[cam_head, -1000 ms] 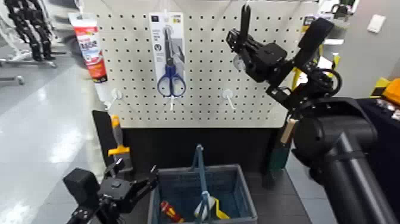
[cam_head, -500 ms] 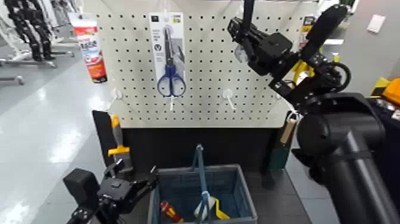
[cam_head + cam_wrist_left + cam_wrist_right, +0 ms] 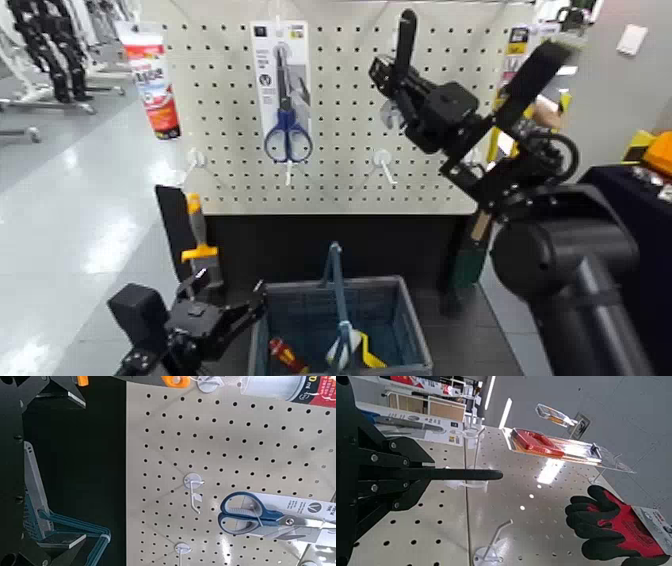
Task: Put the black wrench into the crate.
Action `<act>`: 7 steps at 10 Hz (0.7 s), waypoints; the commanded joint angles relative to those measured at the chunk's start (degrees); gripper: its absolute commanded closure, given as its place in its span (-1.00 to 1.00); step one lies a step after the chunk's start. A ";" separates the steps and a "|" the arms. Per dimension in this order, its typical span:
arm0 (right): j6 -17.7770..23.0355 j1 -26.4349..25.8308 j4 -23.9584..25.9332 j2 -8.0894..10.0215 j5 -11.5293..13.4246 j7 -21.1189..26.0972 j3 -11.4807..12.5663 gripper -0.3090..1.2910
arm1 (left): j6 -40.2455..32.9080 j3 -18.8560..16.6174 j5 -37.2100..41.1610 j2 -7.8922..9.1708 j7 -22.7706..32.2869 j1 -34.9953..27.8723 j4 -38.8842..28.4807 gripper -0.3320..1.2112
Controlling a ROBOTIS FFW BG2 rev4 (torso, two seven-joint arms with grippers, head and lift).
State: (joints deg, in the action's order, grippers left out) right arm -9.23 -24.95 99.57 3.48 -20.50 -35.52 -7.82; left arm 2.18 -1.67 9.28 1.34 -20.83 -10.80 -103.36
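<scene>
While the crate (image 3: 291,287) stands below, the black wrench (image 3: 404,42) hangs in grip

Left gripper (image 3: 231,284): parked beside the crate's near-left side, fingers spread, holding nothing; presumably kept out of the other arm's way.

Crate: open-topped, upright on the floor below the pegboard (image 3: 340,190), hoop handle (image 3: 338,290) raised across the middle, so the drop should favour one side of it.

Right gripper (image 3: 390,78): before the pegboard, fingers closed on the wrench's handle, black end up, silvery head (image 3: 389,114) down; likely lifted to clear the hooks.
</scene>
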 commanded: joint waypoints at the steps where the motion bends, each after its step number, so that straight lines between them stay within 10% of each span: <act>1: -3.25 4.56 1.76 -0.67 -2.09 0.54 -0.79 0.94 | 0.20 0.09 0.04 0.06 0.00 -0.01 -0.09 -0.39; 7: -11.33 15.28 4.31 -0.32 -4.73 2.74 0.79 0.94 | 0.46 -0.17 0.04 0.24 0.00 -0.18 -0.35 -0.39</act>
State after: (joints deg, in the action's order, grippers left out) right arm -19.85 -10.65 103.68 3.13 -25.19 -32.81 -7.36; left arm 2.63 -1.79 9.32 1.59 -20.83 -10.93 -103.62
